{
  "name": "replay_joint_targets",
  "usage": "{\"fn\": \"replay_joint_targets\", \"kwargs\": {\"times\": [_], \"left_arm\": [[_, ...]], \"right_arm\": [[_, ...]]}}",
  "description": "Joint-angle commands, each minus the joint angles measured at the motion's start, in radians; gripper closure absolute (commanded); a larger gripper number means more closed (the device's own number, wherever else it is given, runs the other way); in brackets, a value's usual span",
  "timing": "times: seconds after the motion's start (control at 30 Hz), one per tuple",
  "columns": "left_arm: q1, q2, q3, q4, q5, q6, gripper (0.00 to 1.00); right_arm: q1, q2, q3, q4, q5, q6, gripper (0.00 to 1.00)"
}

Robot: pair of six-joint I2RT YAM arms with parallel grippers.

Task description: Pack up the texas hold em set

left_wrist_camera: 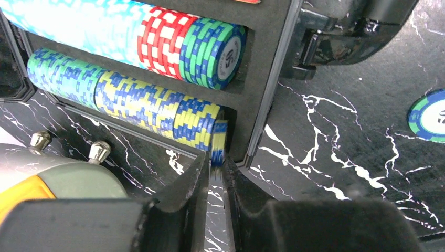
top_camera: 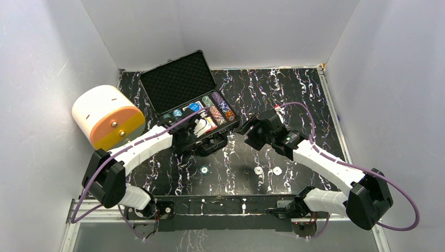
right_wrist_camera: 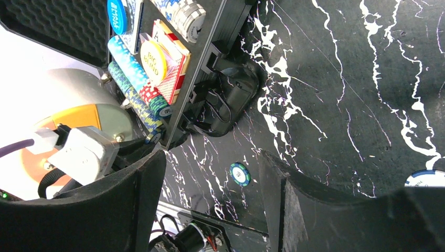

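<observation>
A black tabletop (top_camera: 294,105) veined with white sits inside plain white walls (top_camera: 47,63). The case (top_camera: 176,81) lies open at the back left of the table, its foam-lined lid raised and its handle (right_wrist_camera: 231,100) facing the arms. A big white-and-orange drum (top_camera: 107,115) stands just left of the case.

Rows of chips fill the slots of the case. Beside them sits a red card deck (right_wrist_camera: 176,71) with a yellow button (right_wrist_camera: 153,62) resting on it.

The left gripper (left_wrist_camera: 215,165) is at the front corner of the case, at the end of the lowest chip row. Its fingers are close together with only a thin gap. A yellow-and-blue chip (left_wrist_camera: 219,140) stands on edge at the end of that row, right at the fingertips. I cannot tell whether the fingers actually grip it.

The right gripper (right_wrist_camera: 212,157) hangs over bare table to the right of the case, fingers spread wide and holding nothing.

Three chips lie loose on the table in front of the case: a green one (top_camera: 204,169) and two pale ones (top_camera: 258,170) (top_camera: 276,170) side by side to its right.
</observation>
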Motion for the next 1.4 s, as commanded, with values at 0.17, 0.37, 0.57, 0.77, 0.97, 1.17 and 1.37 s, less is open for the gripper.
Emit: {"fn": "replay_joint_targets", "kwargs": {"times": [0.17,0.37,0.57,0.77,0.97,1.17,1.37], "left_arm": [[0.004,-0.015,0.016,0.013,-0.062,-0.024,0.65],[0.004,-0.076,0.030,0.007,-0.001,-0.029,0.63],[0.005,-0.207,0.077,0.042,0.117,-0.088,0.55],[0.006,-0.354,0.132,0.216,0.037,-0.302,0.32],[0.006,-0.439,0.193,0.313,0.064,-0.449,0.09],[0.006,-0.421,0.337,0.203,0.120,-0.502,0.02],[0.006,-0.416,0.408,0.148,-0.068,-0.554,0.02]], "right_arm": [[-0.005,-0.010,0.006,0.034,-0.003,-0.001,0.28],[-0.005,-0.007,0.008,0.034,-0.002,-0.007,0.28],[-0.005,0.024,0.027,0.037,-0.036,-0.091,0.27],[0.014,0.148,0.096,0.025,-0.095,-0.273,0.27],[0.211,0.354,0.286,-0.127,0.060,-0.428,0.22],[0.356,0.566,0.457,-0.207,0.080,-0.601,0.21],[0.442,0.717,0.572,-0.263,0.087,-0.673,0.23]]}}
